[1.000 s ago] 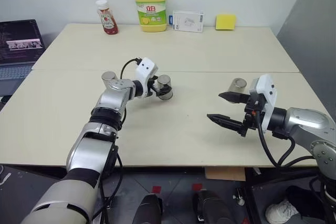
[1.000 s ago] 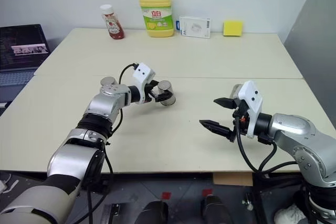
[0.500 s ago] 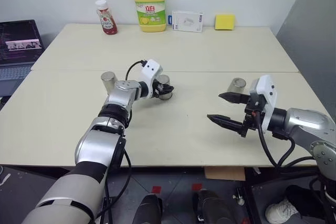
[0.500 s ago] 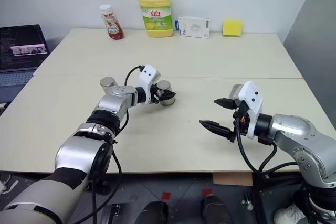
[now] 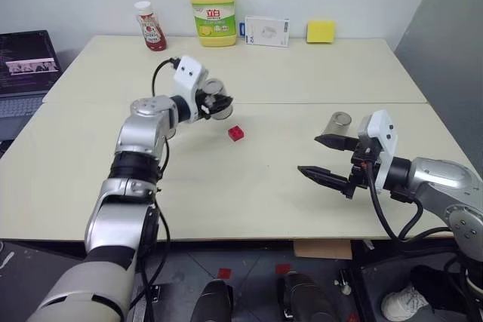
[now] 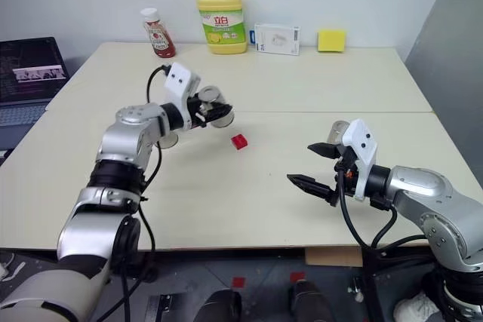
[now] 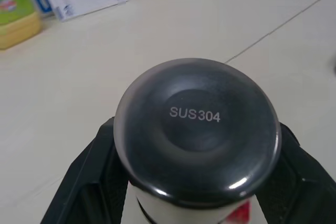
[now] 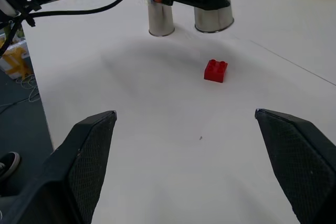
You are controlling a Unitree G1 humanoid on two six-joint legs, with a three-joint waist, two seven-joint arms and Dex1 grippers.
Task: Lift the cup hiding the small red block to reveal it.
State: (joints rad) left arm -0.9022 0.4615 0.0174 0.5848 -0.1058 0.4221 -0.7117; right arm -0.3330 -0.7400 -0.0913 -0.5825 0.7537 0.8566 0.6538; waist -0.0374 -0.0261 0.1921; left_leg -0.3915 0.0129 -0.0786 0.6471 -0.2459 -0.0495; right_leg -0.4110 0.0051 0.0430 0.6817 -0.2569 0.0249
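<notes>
Left of centre, the left gripper (image 5: 216, 103) is clamped on the cup's (image 5: 218, 100) sides, likely light, rigid, slick; the right gripper (image 5: 326, 157) gapes.

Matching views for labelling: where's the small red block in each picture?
Left eye: small red block on the table, mid-left.
Right eye: just left of centre.
Left wrist: a red sliver below the held cup, likely the block.
Right wrist: upper middle.
Shared landmark: the cup.

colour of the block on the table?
Bright red block, clearest in the right wrist view.
</notes>
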